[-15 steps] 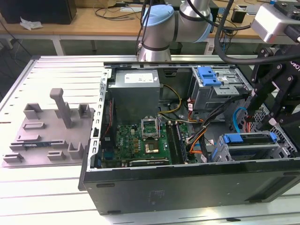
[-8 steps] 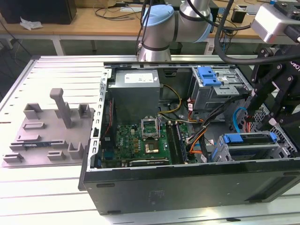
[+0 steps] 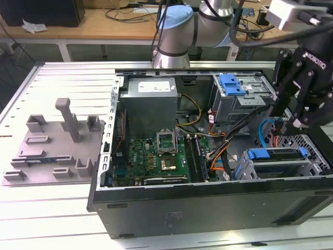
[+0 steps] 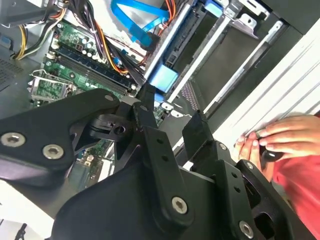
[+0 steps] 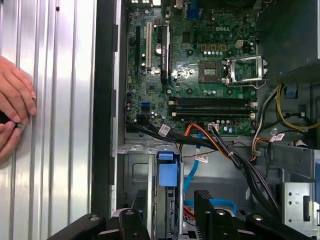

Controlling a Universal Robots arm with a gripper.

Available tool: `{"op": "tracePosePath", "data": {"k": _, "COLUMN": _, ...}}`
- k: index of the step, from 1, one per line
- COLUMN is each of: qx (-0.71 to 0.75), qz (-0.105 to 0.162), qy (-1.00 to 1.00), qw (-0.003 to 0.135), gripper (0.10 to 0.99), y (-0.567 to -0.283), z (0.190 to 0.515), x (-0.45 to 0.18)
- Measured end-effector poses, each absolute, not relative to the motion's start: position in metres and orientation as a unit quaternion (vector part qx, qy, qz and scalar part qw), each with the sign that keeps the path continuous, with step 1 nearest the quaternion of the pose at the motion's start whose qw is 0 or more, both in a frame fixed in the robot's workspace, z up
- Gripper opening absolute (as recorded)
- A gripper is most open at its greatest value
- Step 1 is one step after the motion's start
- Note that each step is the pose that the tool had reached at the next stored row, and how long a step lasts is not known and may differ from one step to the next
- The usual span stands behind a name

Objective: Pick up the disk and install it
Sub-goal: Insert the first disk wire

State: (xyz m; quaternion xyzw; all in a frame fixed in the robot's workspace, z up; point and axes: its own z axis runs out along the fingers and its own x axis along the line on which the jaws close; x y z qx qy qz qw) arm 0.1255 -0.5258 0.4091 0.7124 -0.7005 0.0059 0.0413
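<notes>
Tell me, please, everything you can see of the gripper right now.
The gripper is black, of hard plastic or metal by its look, with two jointed fingers fastened by silver screws. Its fingers stand apart and hold nothing. It points down into the open computer case, at the exterior view's right end, over the drive cage, with a blue tab in line with the gap.

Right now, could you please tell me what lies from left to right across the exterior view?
Grey plastic fixture with an upright post, grey metal box with a white sticker, blue plastic tab, black gripper.
</notes>
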Motion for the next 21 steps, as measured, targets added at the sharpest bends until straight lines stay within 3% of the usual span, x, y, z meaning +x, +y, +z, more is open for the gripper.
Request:
{"op": "tracePosePath", "data": {"k": 8, "qx": 0.711, "qz": 0.03, "qy": -0.7, "qw": 0.066, "gripper": 0.502, "y": -0.485, "z": 0.409, "x": 0.126}}
{"op": "tracePosePath", "data": {"k": 14, "qx": 0.706, "qz": 0.062, "qy": -0.698, "qw": 0.098, "gripper": 0.502, "y": -0.474, "z": 0.409, "x": 0.137}}
{"op": "tracePosePath", "data": {"k": 21, "qx": 0.704, "qz": 0.077, "qy": -0.697, "qw": 0.114, "gripper": 0.502, "y": -0.454, "z": 0.407, "x": 0.16}}
